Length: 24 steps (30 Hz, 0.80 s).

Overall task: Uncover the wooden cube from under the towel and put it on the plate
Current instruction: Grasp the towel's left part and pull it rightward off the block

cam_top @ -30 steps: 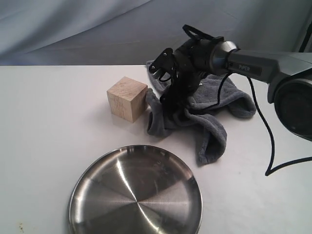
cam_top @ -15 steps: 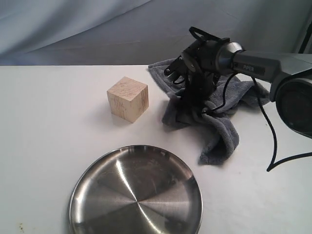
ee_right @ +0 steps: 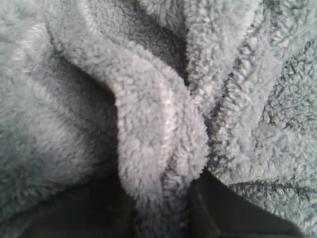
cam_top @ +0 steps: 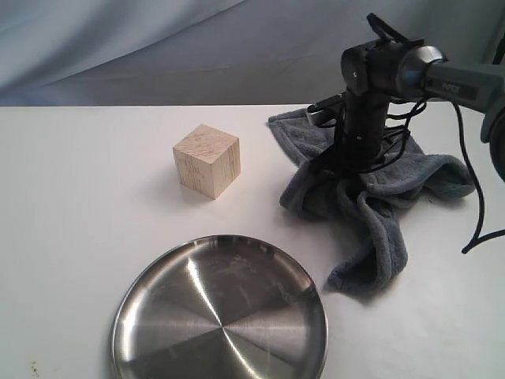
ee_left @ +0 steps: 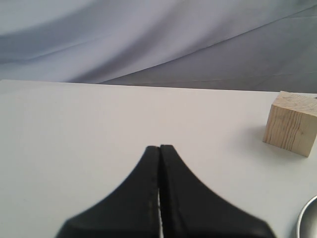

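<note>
The wooden cube (cam_top: 207,160) stands bare on the white table, a little beyond the plate (cam_top: 221,316). It also shows in the left wrist view as the cube (ee_left: 292,124), with the plate's rim (ee_left: 309,223) at the corner. The grey towel (cam_top: 379,197) lies crumpled to the cube's right, apart from it. My right gripper (cam_top: 347,170) points down into the towel. In its wrist view the right gripper (ee_right: 161,198) is shut on a raised fold of towel (ee_right: 158,124). My left gripper (ee_left: 159,148) is shut and holds nothing, well left of the cube.
A grey cloth backdrop (cam_top: 158,47) hangs behind the table. The right arm's black cable (cam_top: 473,197) loops down at the right edge. The plate sits near the table's front edge.
My right gripper has moved the towel to the right, away from the cube, and closed on it. The cube and the plate have not moved.
</note>
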Each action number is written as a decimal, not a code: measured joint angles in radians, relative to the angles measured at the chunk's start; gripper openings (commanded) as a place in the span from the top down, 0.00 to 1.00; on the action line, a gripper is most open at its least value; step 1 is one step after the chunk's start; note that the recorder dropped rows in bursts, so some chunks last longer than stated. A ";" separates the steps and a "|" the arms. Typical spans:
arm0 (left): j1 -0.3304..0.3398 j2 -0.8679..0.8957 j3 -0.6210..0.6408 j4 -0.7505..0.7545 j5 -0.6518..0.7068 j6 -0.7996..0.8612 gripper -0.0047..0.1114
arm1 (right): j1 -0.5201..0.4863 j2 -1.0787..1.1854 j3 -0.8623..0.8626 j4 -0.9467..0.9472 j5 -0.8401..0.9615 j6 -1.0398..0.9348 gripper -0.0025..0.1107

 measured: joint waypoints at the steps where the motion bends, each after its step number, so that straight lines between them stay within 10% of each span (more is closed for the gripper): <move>1: 0.000 0.000 0.000 0.000 0.000 0.000 0.96 | -0.005 -0.005 0.005 0.014 0.010 -0.005 0.98; 24: 0.000 0.000 0.000 0.000 0.000 0.000 0.96 | -0.005 -0.335 0.564 0.092 -0.277 -0.030 0.91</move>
